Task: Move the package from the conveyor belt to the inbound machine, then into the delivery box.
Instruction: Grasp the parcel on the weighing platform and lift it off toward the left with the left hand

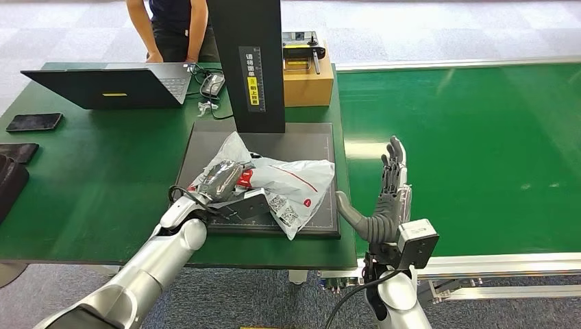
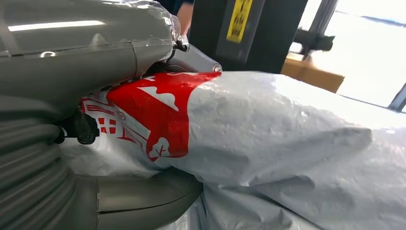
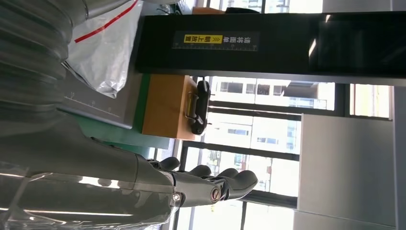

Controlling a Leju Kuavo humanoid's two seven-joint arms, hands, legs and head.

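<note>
White plastic package [image 1: 274,184] lies on black scan plate [image 1: 205,147], centre of frame | left hand [image 1: 220,179] fingers closed around it | right hand [image 1: 387,195] fingers straight and apart, holding nothing | advice: lift slowly, keep grip on the bulky part.

Both arms were smooth silver tubes. The left robot hand [image 1: 220,184] was grey under clear plastic wrap; the right robot hand [image 1: 384,199] had dark fingers, a thick grey thumb, a boxy grey wrist camera and black cables.
</note>
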